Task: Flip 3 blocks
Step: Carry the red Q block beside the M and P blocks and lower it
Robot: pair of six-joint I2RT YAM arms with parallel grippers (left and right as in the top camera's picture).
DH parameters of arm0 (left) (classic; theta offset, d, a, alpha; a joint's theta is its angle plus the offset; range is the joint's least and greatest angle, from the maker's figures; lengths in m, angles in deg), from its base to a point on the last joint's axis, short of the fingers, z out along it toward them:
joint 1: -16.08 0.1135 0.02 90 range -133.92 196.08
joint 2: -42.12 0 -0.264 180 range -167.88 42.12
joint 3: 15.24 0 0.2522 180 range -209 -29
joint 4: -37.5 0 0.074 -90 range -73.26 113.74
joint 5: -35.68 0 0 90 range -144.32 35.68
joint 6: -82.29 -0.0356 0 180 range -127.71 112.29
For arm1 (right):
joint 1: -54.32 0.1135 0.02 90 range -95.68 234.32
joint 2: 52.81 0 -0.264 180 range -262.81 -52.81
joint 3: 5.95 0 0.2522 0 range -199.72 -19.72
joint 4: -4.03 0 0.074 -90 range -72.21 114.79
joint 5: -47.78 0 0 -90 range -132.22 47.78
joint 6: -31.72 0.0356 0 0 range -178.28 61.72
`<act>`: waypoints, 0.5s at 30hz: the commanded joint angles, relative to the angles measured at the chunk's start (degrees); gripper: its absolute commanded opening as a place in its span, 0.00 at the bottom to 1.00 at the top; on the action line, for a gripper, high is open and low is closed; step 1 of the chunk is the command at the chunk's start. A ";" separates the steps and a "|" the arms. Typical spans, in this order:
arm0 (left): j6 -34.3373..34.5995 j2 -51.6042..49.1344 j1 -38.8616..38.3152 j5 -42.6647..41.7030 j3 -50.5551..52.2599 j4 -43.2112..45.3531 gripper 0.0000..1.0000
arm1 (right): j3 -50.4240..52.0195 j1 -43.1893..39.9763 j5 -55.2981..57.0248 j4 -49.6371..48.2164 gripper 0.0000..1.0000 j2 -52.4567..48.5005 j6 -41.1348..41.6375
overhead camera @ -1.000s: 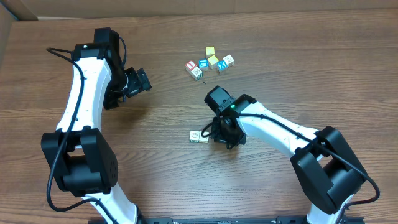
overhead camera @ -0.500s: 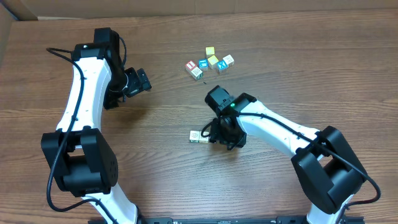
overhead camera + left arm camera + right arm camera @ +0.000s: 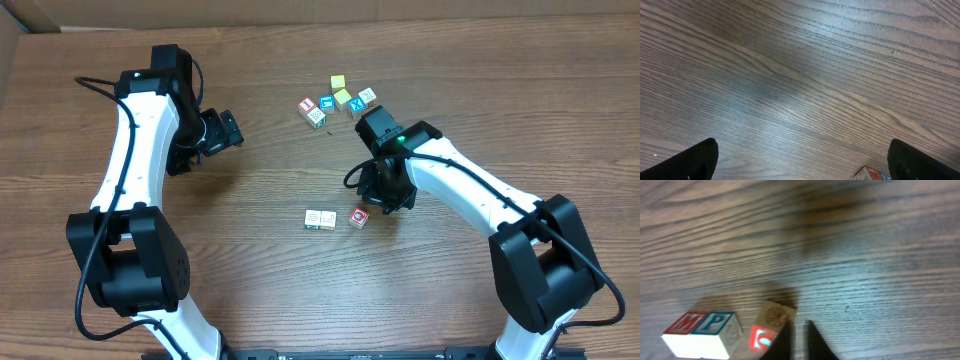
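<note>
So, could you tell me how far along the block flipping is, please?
Looks nearly done: the M block, P block and red-ring block lie apart from the other cubes. Nothing is in hand; the right gripper hangs beside the red-ring block, jaws together and empty. The left gripper sits open. Little seems left, perhaps more work on the red-ring block.

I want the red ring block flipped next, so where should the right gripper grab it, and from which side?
Come straight down from above and pinch two opposite side faces of the red ring block. It is a small cube sitting flat, slightly turned, just apart from the pair of blocks. The faces not facing that pair probably leave more room.
</note>
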 commanded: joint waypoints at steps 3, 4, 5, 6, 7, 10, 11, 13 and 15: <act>-0.70 1.16 -0.39 0.59 -1.03 0.07 1.00 | 5.14 1.53 0.50 -3.67 0.04 0.72 0.04; -0.70 1.16 -0.39 0.59 -1.03 0.07 1.00 | 5.79 1.86 0.50 -4.48 0.04 0.72 0.04; -0.70 1.16 -0.39 0.59 -1.03 0.07 1.00 | 6.43 2.14 0.48 -5.33 0.04 0.72 0.07; -0.70 1.16 -0.39 0.59 -1.03 0.07 1.00 | 6.91 2.36 0.46 -6.19 0.04 0.72 0.07; -0.70 1.16 -0.39 0.59 -1.03 0.07 1.00 | 7.08 2.56 0.46 -6.71 0.04 0.72 0.04; -0.70 1.16 -0.39 0.59 -1.03 0.07 1.00 | 7.23 2.91 0.37 -8.00 0.04 0.72 0.02; -0.70 1.16 -0.39 0.59 -1.03 0.07 1.00 | 7.23 3.04 0.02 -8.28 0.04 0.72 0.02; -0.70 1.16 -0.39 0.59 -1.03 0.07 1.00 | 7.23 3.26 -0.66 -8.66 0.04 0.72 0.02; -0.70 1.16 -0.39 0.59 -1.03 0.07 1.00 | 7.23 3.54 -0.76 -9.16 0.04 0.72 -0.02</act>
